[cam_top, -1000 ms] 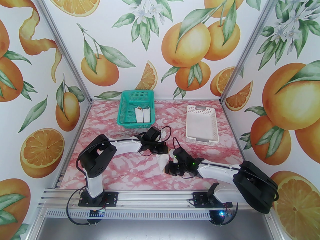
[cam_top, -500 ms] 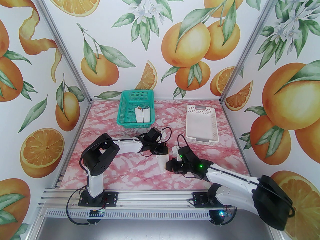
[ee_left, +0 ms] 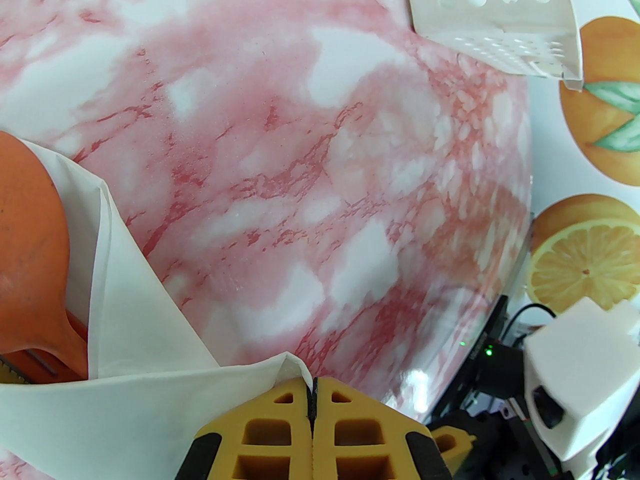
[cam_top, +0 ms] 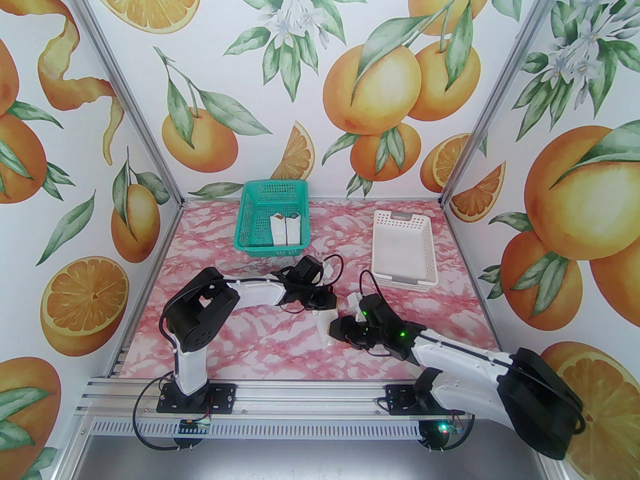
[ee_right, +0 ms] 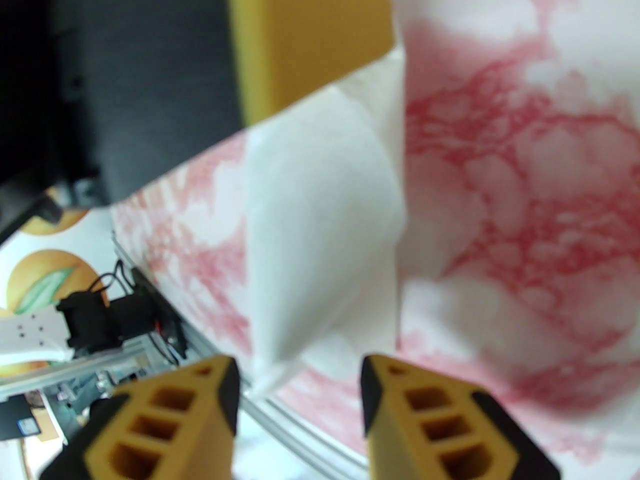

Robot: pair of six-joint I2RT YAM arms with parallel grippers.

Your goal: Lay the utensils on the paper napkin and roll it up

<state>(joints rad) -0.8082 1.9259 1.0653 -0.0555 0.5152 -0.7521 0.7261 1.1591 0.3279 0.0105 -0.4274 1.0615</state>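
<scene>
The paper napkin (cam_top: 325, 324) is folded into a white cone around the utensils, mid-table. My left gripper (cam_top: 322, 309) sits over its far end. In the left wrist view the yellow jaws (ee_left: 311, 404) are shut, pinching a napkin (ee_left: 145, 368) fold. An orange spoon (ee_left: 30, 248) bowl lies tucked inside that fold, with other utensil parts mostly hidden under it. My right gripper (cam_top: 336, 329) is at the cone's near right side. Its jaws (ee_right: 300, 385) stand open, and the napkin's pointed end (ee_right: 320, 228) lies just ahead of them, untouched.
A green basket (cam_top: 272, 218) at the back left holds two white wrapped bundles (cam_top: 286, 230). A white perforated basket (cam_top: 402, 248) stands at the back right, its corner (ee_left: 495, 23) seen from the left wrist. Pink marble tabletop lies around the arms.
My right arm swung round and lifted its elbow; its gripper stayed near the napkin's end. The left gripper stayed shut on the napkin, barely moving.
</scene>
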